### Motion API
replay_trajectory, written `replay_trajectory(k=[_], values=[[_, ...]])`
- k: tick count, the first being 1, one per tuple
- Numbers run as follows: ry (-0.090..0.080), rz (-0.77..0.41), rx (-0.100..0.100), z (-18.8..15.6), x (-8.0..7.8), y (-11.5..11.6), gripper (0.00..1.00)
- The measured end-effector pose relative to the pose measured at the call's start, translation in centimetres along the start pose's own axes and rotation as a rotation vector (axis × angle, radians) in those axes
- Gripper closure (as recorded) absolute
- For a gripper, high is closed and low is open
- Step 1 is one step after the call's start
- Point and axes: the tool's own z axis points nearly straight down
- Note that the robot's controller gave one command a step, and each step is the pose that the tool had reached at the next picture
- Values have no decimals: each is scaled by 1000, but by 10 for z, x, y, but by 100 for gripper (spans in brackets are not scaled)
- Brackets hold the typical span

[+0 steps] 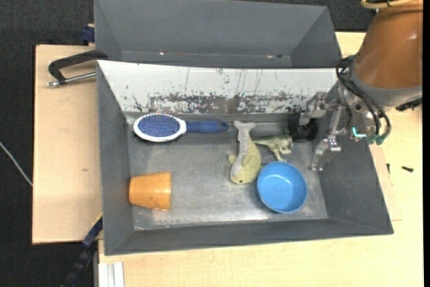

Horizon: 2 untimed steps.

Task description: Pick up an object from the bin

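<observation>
- The claw (324,148) hangs low at the right side of the bin (349,201); I cannot tell whether it is apart or together.
- Nearest on its left are a small green toy (277,144) and a blue bowl (281,187).
- Beyond them lies a yellow fish (244,161).
- Well apart on the left are a hairbrush (161,127) and an orange cup (150,190).

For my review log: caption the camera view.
Gripper at right of bin, near blue bowl and yellowish toy fish; hairbrush, orange cup farther left.
</observation>
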Motion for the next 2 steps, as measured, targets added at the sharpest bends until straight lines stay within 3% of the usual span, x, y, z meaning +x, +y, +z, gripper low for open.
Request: replay_trajectory(k=[1,2], values=[[-24,-266,0,137,-27,25,0],[-12,-265,1,142,-24,23,100]])
